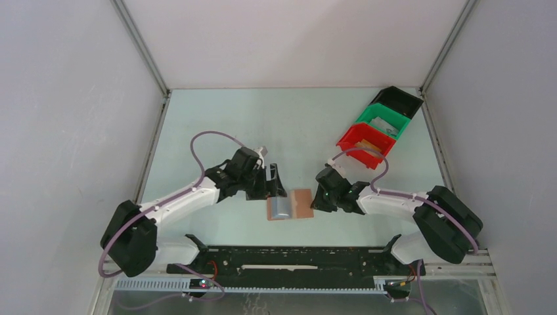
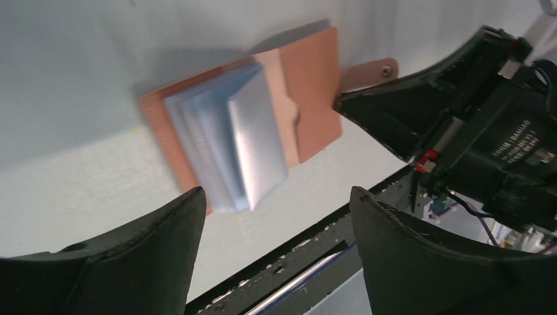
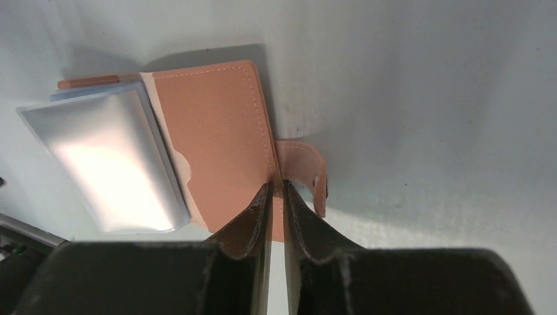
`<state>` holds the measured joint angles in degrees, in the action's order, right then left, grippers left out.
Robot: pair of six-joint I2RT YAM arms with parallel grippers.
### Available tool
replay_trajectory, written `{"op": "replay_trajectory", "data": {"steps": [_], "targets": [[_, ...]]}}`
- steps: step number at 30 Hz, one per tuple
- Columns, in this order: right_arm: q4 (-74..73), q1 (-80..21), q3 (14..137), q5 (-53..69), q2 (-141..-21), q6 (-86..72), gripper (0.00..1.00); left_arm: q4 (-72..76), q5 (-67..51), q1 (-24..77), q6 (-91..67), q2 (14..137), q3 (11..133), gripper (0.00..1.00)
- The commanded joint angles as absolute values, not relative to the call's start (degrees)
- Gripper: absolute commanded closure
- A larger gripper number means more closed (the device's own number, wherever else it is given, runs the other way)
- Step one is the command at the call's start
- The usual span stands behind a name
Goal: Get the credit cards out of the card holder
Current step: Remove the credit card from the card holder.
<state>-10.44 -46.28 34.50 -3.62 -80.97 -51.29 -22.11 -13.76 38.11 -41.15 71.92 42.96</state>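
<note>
From above, the light is bright, even and diffuse, leaving the pale counter (image 1: 263, 118) washed out with only faint, soft-edged shadows. The left wrist view is soft and smeared: the card holder (image 2: 315, 85) is blurred, and the fingers (image 2: 131, 262) of the left hand (image 2: 276, 197) are dark, unfocused masses. The right wrist view is sharper, with stitching legible on the leather, a white glare patch on the pale blue-grey flap (image 3: 111, 164), a grey shadow on the counter behind the card holder, and the right hand (image 3: 276, 190) near-black in the foreground.
</note>
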Motion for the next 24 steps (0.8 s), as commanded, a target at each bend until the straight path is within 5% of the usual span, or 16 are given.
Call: {"op": "replay_trajectory", "data": {"steps": [1,24], "targets": [[-9.73,-45.79,32.17,-2.77,-83.49,-52.02,0.82,-16.17,-18.38,39.73,-43.41,74.29,44.17,0.15],[-12.56,-45.4,31.11,-3.84,-78.24,-52.2,0.82,-7.45,-23.98,42.85,-45.22,85.12,48.31,0.12]]}}
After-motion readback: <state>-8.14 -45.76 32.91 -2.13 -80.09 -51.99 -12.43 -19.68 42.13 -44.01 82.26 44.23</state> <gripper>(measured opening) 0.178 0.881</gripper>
